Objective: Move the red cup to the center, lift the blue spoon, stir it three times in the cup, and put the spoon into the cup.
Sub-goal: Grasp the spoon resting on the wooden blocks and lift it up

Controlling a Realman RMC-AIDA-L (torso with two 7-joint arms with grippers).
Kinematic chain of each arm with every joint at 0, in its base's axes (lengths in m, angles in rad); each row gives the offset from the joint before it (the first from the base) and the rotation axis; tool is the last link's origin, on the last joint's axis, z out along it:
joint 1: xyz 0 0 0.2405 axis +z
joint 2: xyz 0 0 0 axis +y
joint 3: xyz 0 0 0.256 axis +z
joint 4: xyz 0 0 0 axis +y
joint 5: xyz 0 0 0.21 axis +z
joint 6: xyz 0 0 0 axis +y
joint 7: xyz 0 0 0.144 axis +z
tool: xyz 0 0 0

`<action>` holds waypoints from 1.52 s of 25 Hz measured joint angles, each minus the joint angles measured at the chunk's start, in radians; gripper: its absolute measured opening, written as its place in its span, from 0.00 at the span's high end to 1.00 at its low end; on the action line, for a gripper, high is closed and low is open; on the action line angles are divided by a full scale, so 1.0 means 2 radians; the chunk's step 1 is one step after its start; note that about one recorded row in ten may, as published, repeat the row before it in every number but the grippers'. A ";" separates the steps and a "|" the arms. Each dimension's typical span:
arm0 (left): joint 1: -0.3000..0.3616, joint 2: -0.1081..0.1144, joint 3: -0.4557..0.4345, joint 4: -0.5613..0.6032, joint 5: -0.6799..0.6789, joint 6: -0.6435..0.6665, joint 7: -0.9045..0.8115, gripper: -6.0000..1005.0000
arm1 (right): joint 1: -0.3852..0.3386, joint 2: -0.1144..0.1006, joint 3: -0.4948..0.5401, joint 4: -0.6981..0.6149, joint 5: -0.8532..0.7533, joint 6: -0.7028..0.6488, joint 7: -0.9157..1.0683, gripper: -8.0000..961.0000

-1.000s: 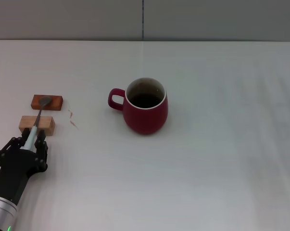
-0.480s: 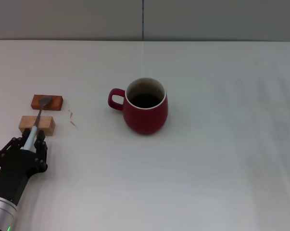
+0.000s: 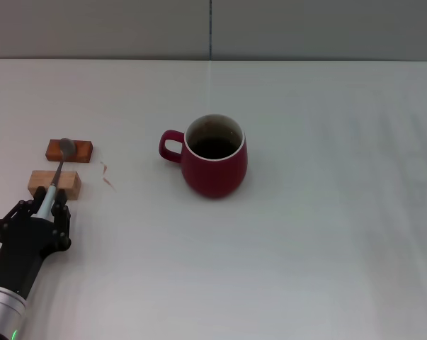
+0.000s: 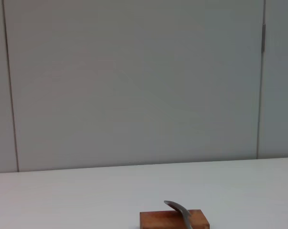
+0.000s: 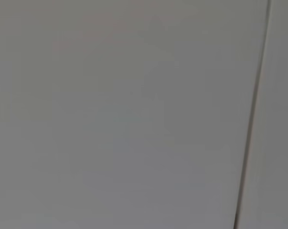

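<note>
The left gripper (image 3: 49,206) was matte black, with linked, knuckled fingers (image 3: 60,210) on a blocky black palm. Behind it the wrist narrowed to a silver metal cylinder, with a small green light at its lower edge.

1. Two wooden blocks (image 3: 69,149) (image 3: 54,183) stand just ahead of the left claw (image 3: 49,203).
2. Open bench (image 3: 326,212) separates the blocks from the mug (image 3: 213,156).
3. The bench right of the mug lies open.
</note>
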 joint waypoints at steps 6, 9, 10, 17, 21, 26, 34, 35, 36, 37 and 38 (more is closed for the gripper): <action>0.000 0.000 -0.004 0.000 0.002 0.000 0.000 0.77 | 0.000 0.000 0.000 -0.001 0.000 0.000 0.000 0.36; 0.000 -0.001 -0.004 0.000 0.002 0.000 0.000 0.79 | 0.000 -0.001 0.000 -0.001 0.000 0.000 0.000 0.36; 0.000 -0.001 -0.004 0.000 0.003 0.000 0.000 0.80 | 0.000 -0.001 0.000 -0.002 0.000 0.000 0.000 0.36; -0.001 -0.001 -0.004 -0.004 0.001 -0.001 0.002 0.81 | 0.000 -0.001 0.000 -0.002 -0.001 0.000 0.000 0.35; -0.001 -0.001 -0.004 -0.004 0.000 -0.001 0.002 0.82 | 0.000 -0.001 0.000 -0.002 -0.001 0.000 0.000 0.36; -0.002 -0.001 -0.004 -0.004 0.000 -0.004 0.003 0.83 | 0.000 -0.001 0.000 -0.002 -0.001 0.000 0.000 0.36; -0.004 -0.001 -0.004 -0.004 0.000 -0.008 0.004 0.84 | 0.000 -0.001 0.000 -0.002 -0.001 0.000 0.000 0.36; -0.005 -0.001 -0.004 -0.004 0.000 -0.008 0.004 0.84 | 0.000 -0.001 0.000 -0.002 -0.001 0.000 0.000 0.36; -0.005 -0.001 -0.004 -0.004 0.000 -0.008 0.004 0.84 | 0.000 -0.001 0.000 -0.002 -0.001 0.000 0.000 0.36; -0.005 -0.001 -0.004 -0.003 0.000 -0.008 0.004 0.84 | 0.000 -0.001 0.000 -0.002 -0.001 0.000 0.000 0.36; -0.005 -0.001 -0.005 -0.003 0.000 -0.008 0.004 0.85 | 0.000 -0.001 0.000 -0.002 -0.001 0.000 0.000 0.36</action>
